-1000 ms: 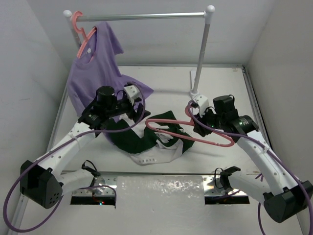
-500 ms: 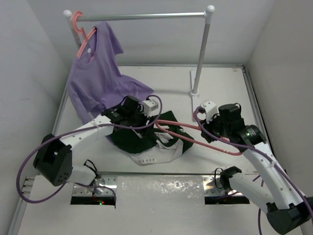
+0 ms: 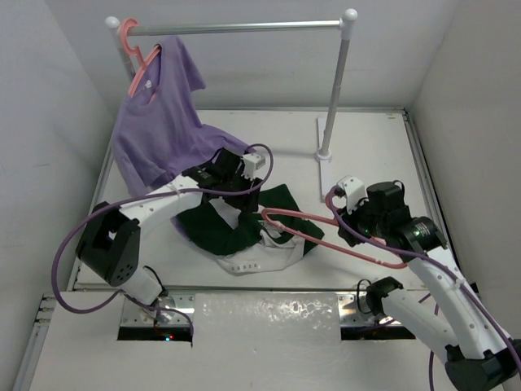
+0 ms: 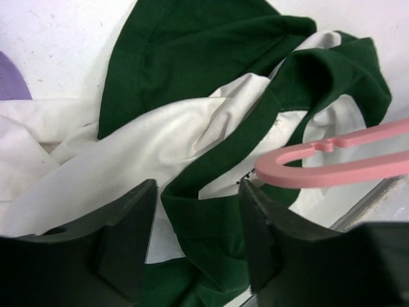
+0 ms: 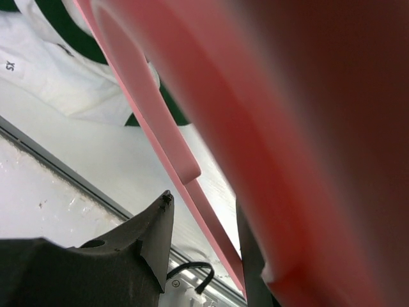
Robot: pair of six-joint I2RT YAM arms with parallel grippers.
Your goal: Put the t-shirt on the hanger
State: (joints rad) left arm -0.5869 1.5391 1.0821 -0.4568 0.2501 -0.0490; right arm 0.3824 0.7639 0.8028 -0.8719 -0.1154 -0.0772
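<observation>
The t-shirt (image 3: 259,238) lies crumpled at the table's middle, white body and dark green sleeves. My left gripper (image 3: 247,195) is open just above its far edge. In the left wrist view the open gripper (image 4: 198,240) straddles a fold of the green collar (image 4: 255,137), and the white body (image 4: 115,166) spreads to the left. My right gripper (image 3: 345,220) is shut on the pink hanger (image 3: 313,231) and holds it above the table, one end over the shirt. That end shows in the left wrist view (image 4: 332,163). In the right wrist view the hanger (image 5: 172,147) runs between the fingers of my gripper (image 5: 204,249).
A purple t-shirt (image 3: 155,130) hangs on another pink hanger (image 3: 137,59) at the left end of the grey rack rail (image 3: 244,27). The rack's post (image 3: 335,90) stands behind the right arm. White walls close in on both sides.
My left gripper moved down over the shirt's green collar. My right gripper came nearer and lower with the hanger, whose end now reaches over the shirt.
</observation>
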